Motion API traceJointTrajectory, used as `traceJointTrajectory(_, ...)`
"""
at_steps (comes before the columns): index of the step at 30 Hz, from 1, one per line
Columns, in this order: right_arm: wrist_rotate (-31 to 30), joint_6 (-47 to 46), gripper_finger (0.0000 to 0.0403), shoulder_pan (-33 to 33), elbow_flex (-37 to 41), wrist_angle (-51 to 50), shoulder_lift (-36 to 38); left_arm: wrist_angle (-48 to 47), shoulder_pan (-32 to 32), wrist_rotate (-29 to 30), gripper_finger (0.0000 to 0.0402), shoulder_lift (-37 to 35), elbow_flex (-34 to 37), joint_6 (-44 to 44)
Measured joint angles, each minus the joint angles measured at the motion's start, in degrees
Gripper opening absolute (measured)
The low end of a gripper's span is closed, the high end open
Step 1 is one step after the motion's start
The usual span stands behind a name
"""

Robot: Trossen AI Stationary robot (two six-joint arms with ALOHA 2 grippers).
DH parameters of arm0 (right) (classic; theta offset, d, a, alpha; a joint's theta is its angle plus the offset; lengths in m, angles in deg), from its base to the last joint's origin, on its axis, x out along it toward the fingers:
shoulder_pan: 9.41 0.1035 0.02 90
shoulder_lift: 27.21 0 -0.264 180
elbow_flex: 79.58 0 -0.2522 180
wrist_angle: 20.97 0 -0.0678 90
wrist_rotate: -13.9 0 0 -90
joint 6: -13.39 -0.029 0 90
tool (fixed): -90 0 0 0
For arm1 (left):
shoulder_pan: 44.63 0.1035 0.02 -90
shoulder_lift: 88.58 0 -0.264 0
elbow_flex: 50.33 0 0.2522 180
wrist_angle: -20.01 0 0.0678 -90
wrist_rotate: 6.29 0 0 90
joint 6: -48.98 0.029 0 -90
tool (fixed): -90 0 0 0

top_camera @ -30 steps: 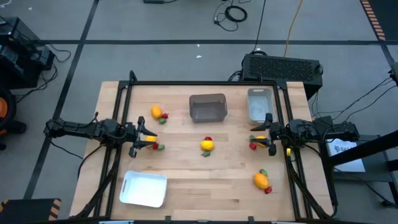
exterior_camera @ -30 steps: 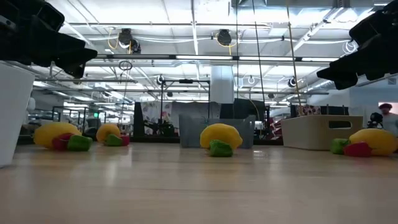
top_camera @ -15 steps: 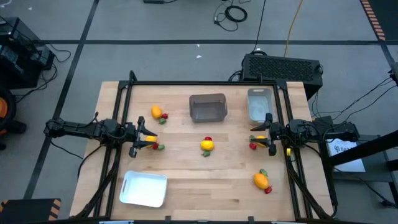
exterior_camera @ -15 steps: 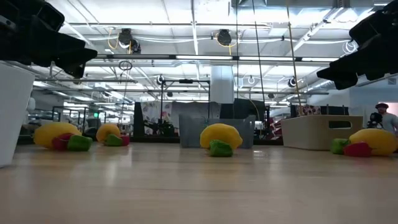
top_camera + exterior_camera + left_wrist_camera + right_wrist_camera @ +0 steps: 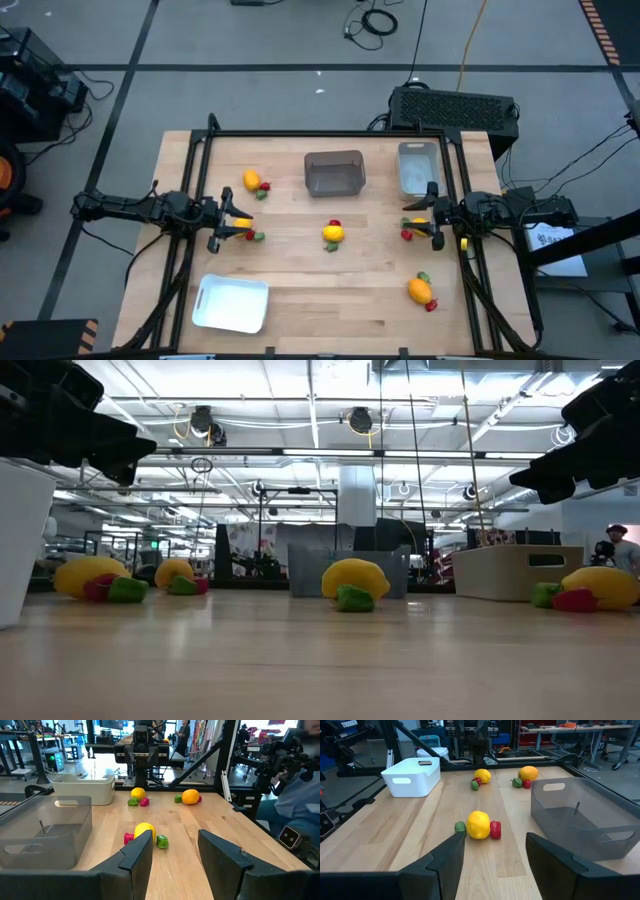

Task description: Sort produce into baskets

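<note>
- Left gripper [image 5: 240, 228] hovers above the table's [image 5: 300, 290] left side, fingers [image 5: 137, 852] parted with a moderate gap, holding nothing.
- Right gripper [image 5: 415, 226] hovers at the right side, fingers [image 5: 451, 855] likewise apart and empty.
- Between the two grippers, at the table's centre, sits a yellow fruit [image 5: 332, 234] with a tiny red piece [image 5: 495, 829] and a tiny green piece [image 5: 460, 826] touching it.
- An orange fruit [image 5: 252, 181] lies at far left; another orange fruit [image 5: 419, 290] lies at near right, each with small red and green pieces beside it.
- At the far edge stand the dark grey bin [image 5: 334, 172] and, to its right, the pale grey bin [image 5: 416, 166].
- Nearest corner on the left holds the white tray [image 5: 231, 303].
- All three containers look empty.
</note>
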Motion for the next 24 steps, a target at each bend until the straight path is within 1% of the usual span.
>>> traceJointTrajectory(18, 0.0, 0.0, 0.0203, 0.0, 0.0, 0.0, 0.0, 0.0, 0.0, 0.0, 0.0164, 0.0, 0.0, 0.0)
traceJointTrajectory(24, 0.0, 0.0, 0.0203, 0.0, 0.0, 2.7, 0.0, 0.0, 0.0, 0.0, 0.0164, 0.0, 0.0, 0.0)
